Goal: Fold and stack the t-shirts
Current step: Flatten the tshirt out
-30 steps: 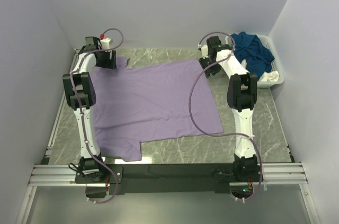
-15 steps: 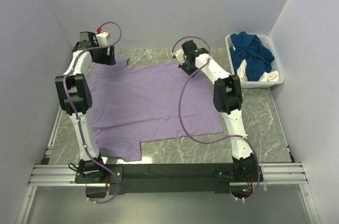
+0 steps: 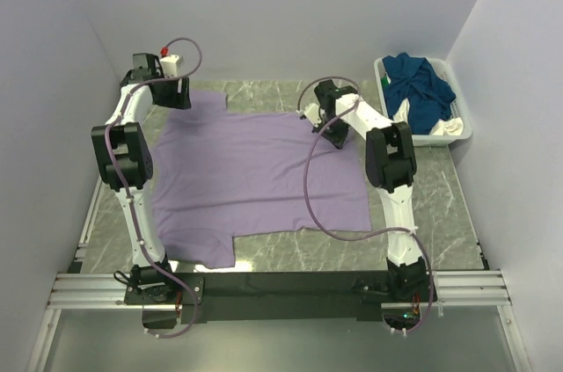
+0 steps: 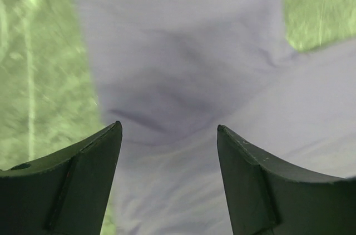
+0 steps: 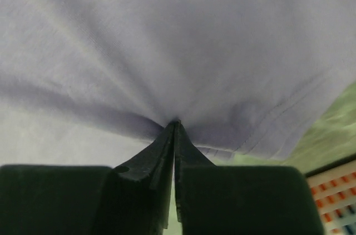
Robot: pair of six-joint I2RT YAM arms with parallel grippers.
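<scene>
We saw the lilac t-shirt (image 3: 255,170) as soft, matt cloth, finely knit, its stitched hem plain in the right wrist view. The teal t-shirts (image 3: 420,82) looked like the same dull cloth, crumpled. The basket (image 3: 464,117) holding them was smooth white plastic. The table (image 3: 444,205) had a smooth, grey-green marbled face. The left gripper (image 4: 168,132) had fingers (image 4: 72,185) of dark matt plastic, and the rails (image 3: 281,288) were pale, ribbed metal.

Open marble table (image 3: 444,205) right of lilac t-shirt (image 3: 246,170), basket (image 3: 438,140) filling far-right corner
</scene>
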